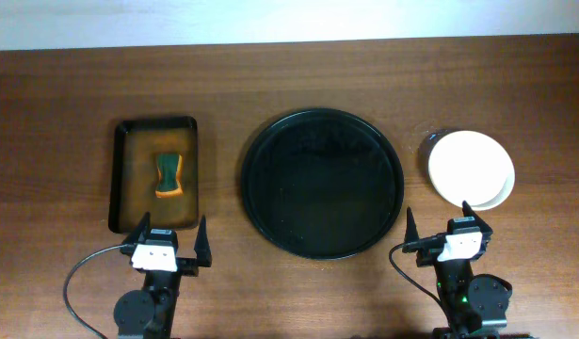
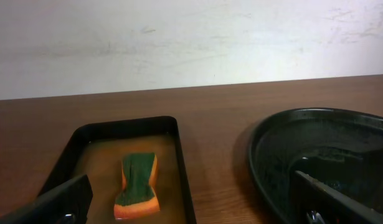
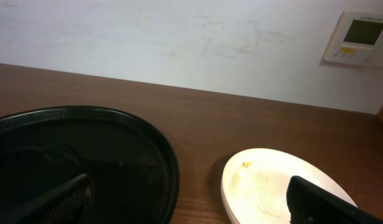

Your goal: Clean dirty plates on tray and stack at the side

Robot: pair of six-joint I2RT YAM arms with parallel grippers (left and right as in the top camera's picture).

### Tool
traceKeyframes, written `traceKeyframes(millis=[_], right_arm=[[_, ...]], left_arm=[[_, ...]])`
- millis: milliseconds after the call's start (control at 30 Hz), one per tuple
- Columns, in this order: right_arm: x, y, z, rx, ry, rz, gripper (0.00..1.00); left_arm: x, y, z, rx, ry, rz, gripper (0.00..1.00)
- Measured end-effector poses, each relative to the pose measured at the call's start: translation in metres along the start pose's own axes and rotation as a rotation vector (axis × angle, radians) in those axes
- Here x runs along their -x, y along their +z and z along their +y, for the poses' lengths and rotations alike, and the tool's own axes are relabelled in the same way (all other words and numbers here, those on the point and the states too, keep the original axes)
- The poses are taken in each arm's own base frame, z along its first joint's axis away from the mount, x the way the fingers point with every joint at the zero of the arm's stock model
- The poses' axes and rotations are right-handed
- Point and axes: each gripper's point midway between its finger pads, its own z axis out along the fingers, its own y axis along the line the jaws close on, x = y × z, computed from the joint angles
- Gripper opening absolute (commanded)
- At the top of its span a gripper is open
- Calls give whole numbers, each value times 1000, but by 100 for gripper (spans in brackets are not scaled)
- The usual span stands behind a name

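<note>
The large round black tray (image 1: pixel 322 184) sits at the table's middle with nothing on it; it also shows in the left wrist view (image 2: pixel 322 158) and the right wrist view (image 3: pixel 85 155). The white plates (image 1: pixel 471 169) lie stacked to the tray's right; the top plate (image 3: pixel 272 186) carries a small orange speck and faint smears. My left gripper (image 1: pixel 165 247) is open and empty near the front edge, just below the rectangular tray. My right gripper (image 1: pixel 446 237) is open and empty, just in front of the plate stack.
A smaller rectangular black tray (image 1: pixel 129 179) with a brownish inside stands at the left and holds a green-and-orange sponge (image 1: pixel 168 174), also seen in the left wrist view (image 2: pixel 138 185). A white wall with a wall controller (image 3: pixel 360 38) lies behind the table.
</note>
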Motion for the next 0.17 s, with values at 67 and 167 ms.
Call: traceKeyframes(millis=[67,167], right_arm=[[0,0,0,0,0,0,99],[0,0,0,0,0,0,99]], left_arm=[[0,0,0,0,0,0,99],[0,0,0,0,0,0,99]])
